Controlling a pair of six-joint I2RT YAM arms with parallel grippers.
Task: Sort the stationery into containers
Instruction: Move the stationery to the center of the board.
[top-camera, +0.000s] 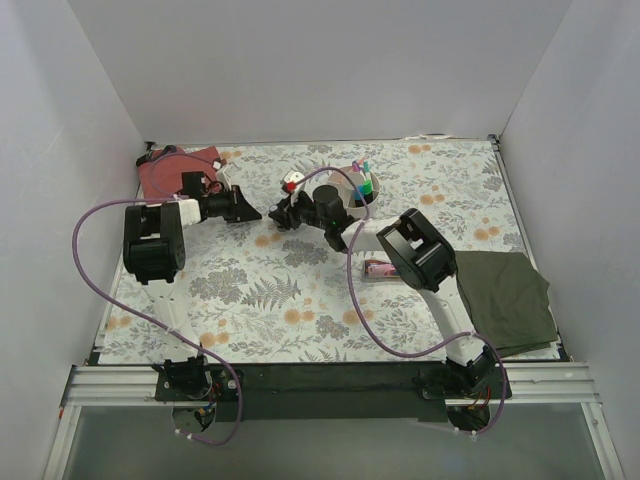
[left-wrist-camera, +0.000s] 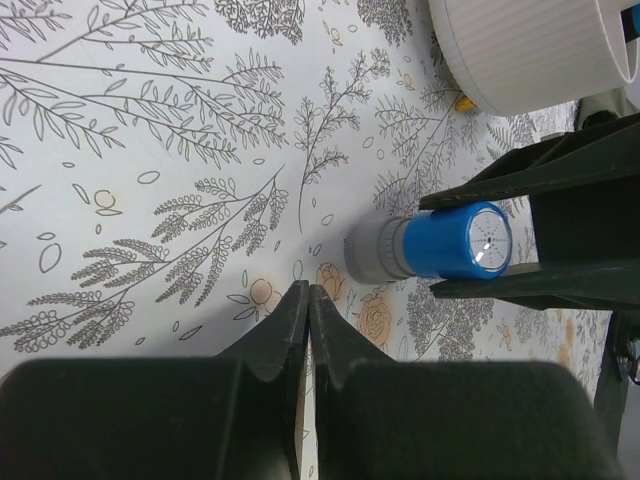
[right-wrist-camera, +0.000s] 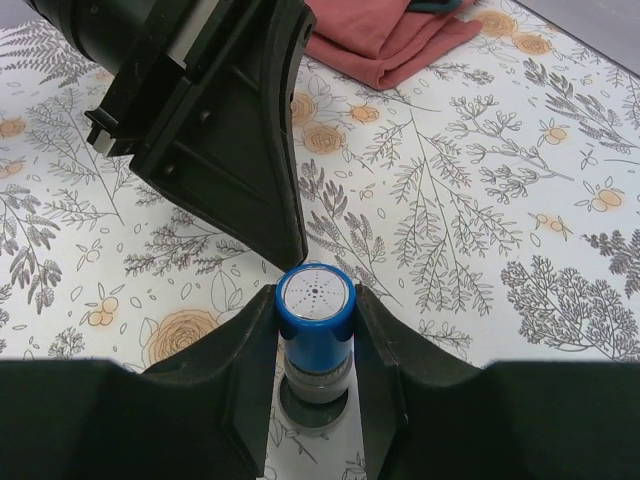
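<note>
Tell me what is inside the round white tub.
Several pens stand in the white tub, pink and green caps showing. The right arm covers only part of its inside, so other contents may be hidden there.

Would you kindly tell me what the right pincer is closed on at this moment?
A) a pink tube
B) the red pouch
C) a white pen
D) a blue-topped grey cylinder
D: the right wrist view shows the right pincer with its jaws pressed against either side of the blue-topped grey cylinder.
</note>
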